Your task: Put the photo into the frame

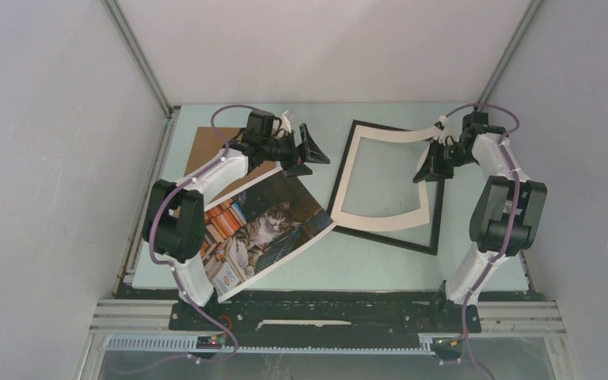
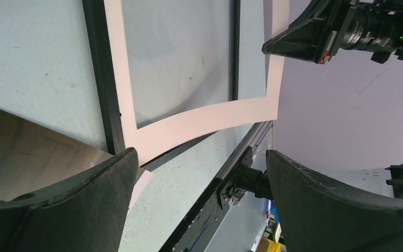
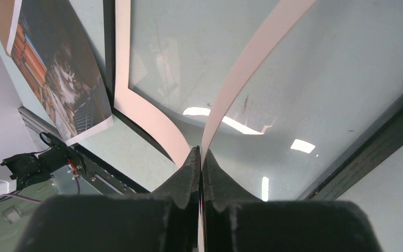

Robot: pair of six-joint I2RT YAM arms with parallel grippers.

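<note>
The photo point(image 1: 261, 229), a glossy print of a grey cat with striped books at one end, lies flat left of centre, partly under my left arm; it also shows in the right wrist view point(image 3: 57, 79). The black frame point(image 1: 388, 237) lies on the table to its right, with its clear pane point(image 3: 189, 52) in it. My right gripper point(image 1: 427, 170) is shut on the right edge of the white mat point(image 1: 380, 214) and holds that side lifted and bowed above the frame. My left gripper point(image 1: 317, 150) is open and empty, above the table beside the frame's left edge point(image 2: 102, 79).
A brown cardboard board point(image 1: 206, 150) lies at the back left, partly under the photo and my left arm. The white enclosure walls close in the table on three sides. A black rail point(image 1: 324, 313) runs along the near edge.
</note>
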